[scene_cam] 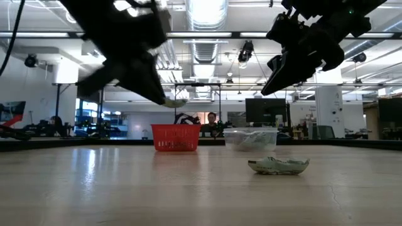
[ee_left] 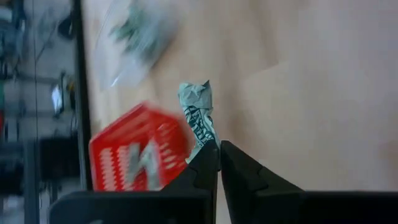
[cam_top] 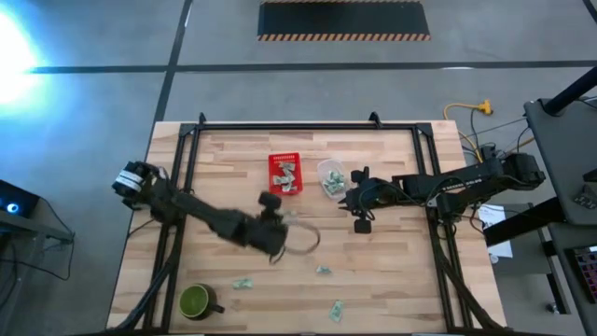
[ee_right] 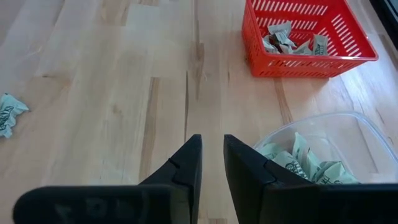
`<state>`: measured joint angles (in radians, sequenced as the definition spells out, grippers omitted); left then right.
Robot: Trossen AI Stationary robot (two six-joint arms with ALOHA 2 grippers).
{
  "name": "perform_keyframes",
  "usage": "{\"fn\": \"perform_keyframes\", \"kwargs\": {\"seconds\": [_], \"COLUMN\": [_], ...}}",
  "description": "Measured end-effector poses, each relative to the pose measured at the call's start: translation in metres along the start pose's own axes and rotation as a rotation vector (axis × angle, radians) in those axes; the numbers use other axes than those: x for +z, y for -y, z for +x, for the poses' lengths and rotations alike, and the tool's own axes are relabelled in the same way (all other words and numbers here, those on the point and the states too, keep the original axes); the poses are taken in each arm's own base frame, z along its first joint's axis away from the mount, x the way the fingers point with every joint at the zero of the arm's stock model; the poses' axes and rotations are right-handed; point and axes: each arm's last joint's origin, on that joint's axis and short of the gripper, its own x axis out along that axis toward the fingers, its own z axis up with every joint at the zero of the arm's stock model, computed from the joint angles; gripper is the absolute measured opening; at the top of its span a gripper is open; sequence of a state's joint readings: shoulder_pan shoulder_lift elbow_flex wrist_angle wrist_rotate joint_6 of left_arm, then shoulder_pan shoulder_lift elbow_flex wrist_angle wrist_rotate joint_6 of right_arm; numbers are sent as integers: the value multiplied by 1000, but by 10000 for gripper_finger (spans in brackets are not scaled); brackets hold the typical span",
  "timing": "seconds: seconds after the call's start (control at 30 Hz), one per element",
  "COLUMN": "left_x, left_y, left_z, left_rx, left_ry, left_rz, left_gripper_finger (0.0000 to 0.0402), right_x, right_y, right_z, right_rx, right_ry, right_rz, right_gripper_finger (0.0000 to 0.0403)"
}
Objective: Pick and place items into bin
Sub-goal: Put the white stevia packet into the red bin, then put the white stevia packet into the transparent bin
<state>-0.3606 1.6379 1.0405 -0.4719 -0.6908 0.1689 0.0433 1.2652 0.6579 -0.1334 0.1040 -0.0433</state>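
The items are small crumpled green-and-white wrappers. Several lie in the red basket (cam_top: 285, 175) (ee_right: 309, 38), more in a clear tub (cam_top: 331, 177) (ee_right: 323, 155). Three lie loose toward the table's near edge (cam_top: 242, 283) (cam_top: 324, 271) (cam_top: 335, 310); one of them shows in the low view (scene_cam: 278, 165). My left gripper (cam_top: 270, 210) (ee_left: 219, 149) hovers just near of the basket, shut on one wrapper (ee_left: 199, 112). My right gripper (cam_top: 354, 199) (ee_right: 212, 155) hangs in the air beside the tub, open by a narrow gap, with nothing between its fingers. My left gripper pinches the wrapper by one end (ee_left: 203, 144), between the two fingertips. The rest of the wrapper sticks out past the fingertips, toward the red basket. It is lifted clear of the table.
A green mug (cam_top: 196, 301) stands near the table's near left corner. A black frame runs along the table's edges (cam_top: 280, 126). Bare wood lies between the basket and the loose wrappers.
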Motion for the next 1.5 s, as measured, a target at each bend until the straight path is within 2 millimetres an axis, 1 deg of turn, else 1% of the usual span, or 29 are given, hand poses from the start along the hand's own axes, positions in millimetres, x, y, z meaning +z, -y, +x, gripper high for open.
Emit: {"fn": "perform_keyframes", "kwargs": {"seconds": [0.13,0.3,0.43,0.53,0.67,0.9,0.97,1.07,1.2,1.33,1.5], "left_x": [-11,-23,-32,-38,-41,-41,-41,-38,-33,-27,-20], "left_y": [-34,-68,-88,-97,-102,-103,-103,-104,-104,-105,-99], "left_z": [21,36,47,52,55,55,55,50,38,20,-6], "left_rx": [46,66,43,55,59,63,64,71,80,84,72], "left_ry": [-79,-136,-155,-179,-192,-187,-188,-166,-116,-51,44], "left_rz": [-64,-94,-158,-189,-189,-176,-177,-190,-248,-273,-296], "left_gripper_finger": [0,0,0,0,8,63,77,91,96,96,96], "right_x": [1,1,0,-1,-1,-2,-2,-1,-4,-5,-5], "right_y": [-1,-2,-2,-2,-2,-2,-3,-8,-23,-46,-71], "right_z": [0,0,0,0,1,1,1,1,1,1,2], "right_rx": [2,6,6,6,6,11,58,178,290,362,433], "right_ry": [7,12,10,8,5,4,6,22,69,141,197], "right_rz": [1,-4,-5,-5,-6,-5,29,57,76,2,-91], "right_gripper_finger": [57,57,57,57,57,57,57,57,57,57,57]}}
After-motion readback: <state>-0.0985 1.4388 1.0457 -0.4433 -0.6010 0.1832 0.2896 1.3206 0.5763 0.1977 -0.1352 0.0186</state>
